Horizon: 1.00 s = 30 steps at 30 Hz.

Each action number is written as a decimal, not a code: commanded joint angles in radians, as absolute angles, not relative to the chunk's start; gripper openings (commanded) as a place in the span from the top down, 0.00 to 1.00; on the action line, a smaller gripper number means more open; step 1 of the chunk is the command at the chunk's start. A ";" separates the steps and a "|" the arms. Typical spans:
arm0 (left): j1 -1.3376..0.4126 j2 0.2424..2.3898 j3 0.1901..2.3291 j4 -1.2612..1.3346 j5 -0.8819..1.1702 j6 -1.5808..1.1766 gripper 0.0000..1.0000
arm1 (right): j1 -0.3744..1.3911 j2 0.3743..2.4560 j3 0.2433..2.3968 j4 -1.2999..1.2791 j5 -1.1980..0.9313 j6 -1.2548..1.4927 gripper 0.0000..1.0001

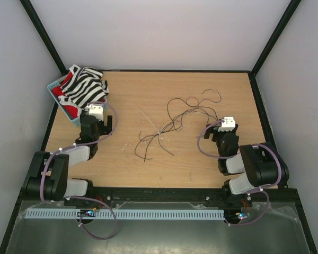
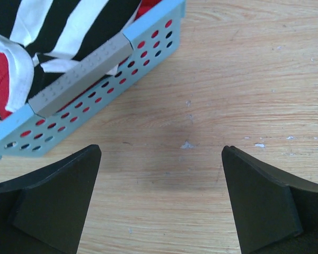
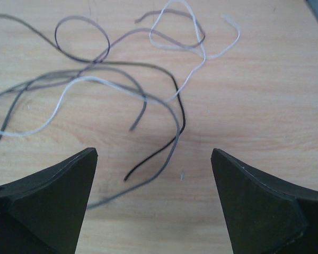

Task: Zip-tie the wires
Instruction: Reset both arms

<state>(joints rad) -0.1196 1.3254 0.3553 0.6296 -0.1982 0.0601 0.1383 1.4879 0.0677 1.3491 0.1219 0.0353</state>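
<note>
Top external: wires [image 1: 160, 130] tangled on bench [image 1: 148, 90], right of blue basket [image 1: 53, 85].
Left fingers [image 2: 74, 185]: apart, beside basket.
Right fingers [image 3: 69, 185]: apart, empty.

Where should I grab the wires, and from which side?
Take the wires where the strands cross at a waist, coming straight down: they lie flat on the table; elsewhere they fan into loose loops, so a pinch would likely catch just one.

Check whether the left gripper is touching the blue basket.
Apart. The left wrist view shows a strip of bare wooden table running between the blue basket and the open left gripper.
</note>
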 commanded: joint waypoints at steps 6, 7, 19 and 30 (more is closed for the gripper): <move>0.051 1.546 0.242 1.188 0.050 0.039 0.01 | 0.164 1.489 0.121 1.395 0.179 0.002 0.01; 0.066 1.550 0.238 1.210 0.109 0.038 0.01 | 0.163 1.489 0.123 1.394 0.180 0.002 0.01; 0.049 1.543 0.401 0.870 0.145 0.079 0.01 | 0.176 1.496 0.157 1.338 0.187 -0.009 0.01; 0.028 1.543 0.410 0.852 0.136 0.103 0.01 | 0.176 1.494 0.153 1.343 0.188 -0.011 0.01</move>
<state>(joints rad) 0.0315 1.5452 0.3939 0.8543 0.1318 0.0845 0.1707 1.4906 0.1432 1.3334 0.1776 -0.0048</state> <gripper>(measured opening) 0.991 0.993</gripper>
